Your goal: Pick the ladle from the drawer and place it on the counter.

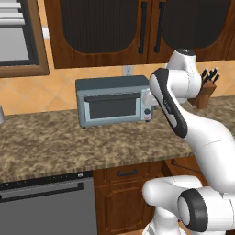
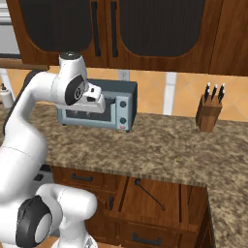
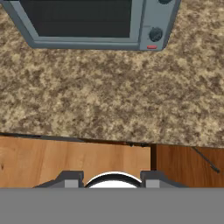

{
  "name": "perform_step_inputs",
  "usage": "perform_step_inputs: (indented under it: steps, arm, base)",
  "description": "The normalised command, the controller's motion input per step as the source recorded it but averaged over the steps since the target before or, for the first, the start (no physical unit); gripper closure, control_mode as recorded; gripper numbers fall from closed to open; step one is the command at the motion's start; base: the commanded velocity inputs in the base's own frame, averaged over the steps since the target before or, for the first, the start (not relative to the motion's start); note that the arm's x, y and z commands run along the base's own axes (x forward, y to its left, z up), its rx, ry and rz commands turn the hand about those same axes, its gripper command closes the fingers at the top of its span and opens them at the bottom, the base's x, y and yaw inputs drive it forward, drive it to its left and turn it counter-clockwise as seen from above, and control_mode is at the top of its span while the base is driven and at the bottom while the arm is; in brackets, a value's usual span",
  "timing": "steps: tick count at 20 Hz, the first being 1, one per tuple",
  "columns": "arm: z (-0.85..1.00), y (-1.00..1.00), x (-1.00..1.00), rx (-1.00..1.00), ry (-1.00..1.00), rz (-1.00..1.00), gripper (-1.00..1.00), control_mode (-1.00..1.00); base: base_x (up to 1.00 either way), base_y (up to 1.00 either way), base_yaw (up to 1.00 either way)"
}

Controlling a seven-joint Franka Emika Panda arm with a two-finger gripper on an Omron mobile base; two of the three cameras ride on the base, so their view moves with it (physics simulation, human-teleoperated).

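The drawer stands open below the counter. The ladle lies diagonally inside it. The gripper hangs above the counter's near edge, left of the ladle; the jaw is open.

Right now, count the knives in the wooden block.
At least 5 knives show, their black handles standing side by side in the block on the counter, right of the toaster oven; others may be hidden.

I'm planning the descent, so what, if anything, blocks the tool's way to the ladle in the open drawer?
Nothing visible does. The ladle lies alone in the open drawer, uncovered from above. The tool hangs over the counter before the toaster oven, off to the ladle's left.
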Motion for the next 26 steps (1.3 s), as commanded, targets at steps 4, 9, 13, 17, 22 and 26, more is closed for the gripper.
perform_step_inputs:
  steps: [4, 9, 13, 17, 22, 26]
  arm:
    - [-0.03, -0.22, -0.39, 0.00, 0.00, -0.04, -1.00, -1.00]
    - [-0.39, -0.76, -0.73, 0.00, 0.03, -0.11, -1.00, -1.00]
    - [-0.41, -1.00, -0.60, 0.03, 0.02, -0.10, -1.00, -1.00]
    - [-0.42, -1.00, -0.70, 0.03, 0.00, -0.08, -1.00, -1.00]
    - [-0.48, -0.95, -0.60, 0.00, 0.01, -0.04, -1.00, -1.00]
    - [-0.19, -1.00, -0.04, 0.04, 0.17, 0.00, -1.00, -1.00]
  base:
    - [0.00, 0.00, 0.00]
    - [0.00, 0.00, 0.00]
    - [0.00, 0.00, 0.00]
    - [0.00, 0.00, 0.00]
    - [0.00, 0.00, 0.00]
    - [0.00, 0.00, 0.00]
